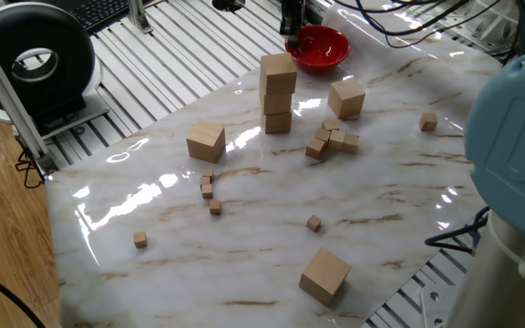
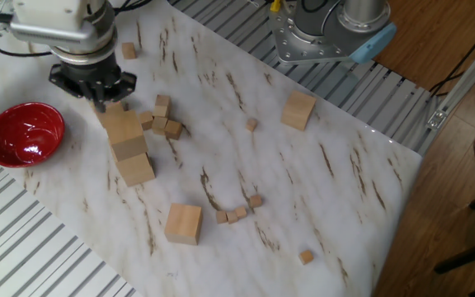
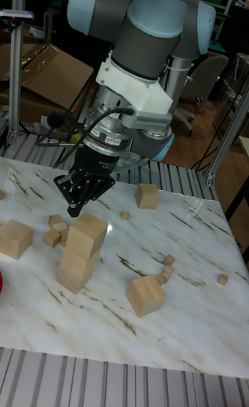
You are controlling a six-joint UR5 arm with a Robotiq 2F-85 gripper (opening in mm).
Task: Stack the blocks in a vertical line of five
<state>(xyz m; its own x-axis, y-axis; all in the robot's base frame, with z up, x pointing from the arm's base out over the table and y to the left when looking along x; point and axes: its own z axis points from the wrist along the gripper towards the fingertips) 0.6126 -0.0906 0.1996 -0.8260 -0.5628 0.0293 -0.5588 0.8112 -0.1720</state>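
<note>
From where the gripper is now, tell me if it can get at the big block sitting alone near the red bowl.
Probably yes. The gripper hangs just above the stack, and that block stands alone with open marble above it; the tiny cubes lie apart from it.

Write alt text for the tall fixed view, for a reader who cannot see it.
A robot arm's hand hangs just above a stack of three blocks on a marble table. Three more large blocks lie loose around it, among scattered tiny cubes.

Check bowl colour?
Red, glossy; the bowl shows best in the other fixed view.
</note>
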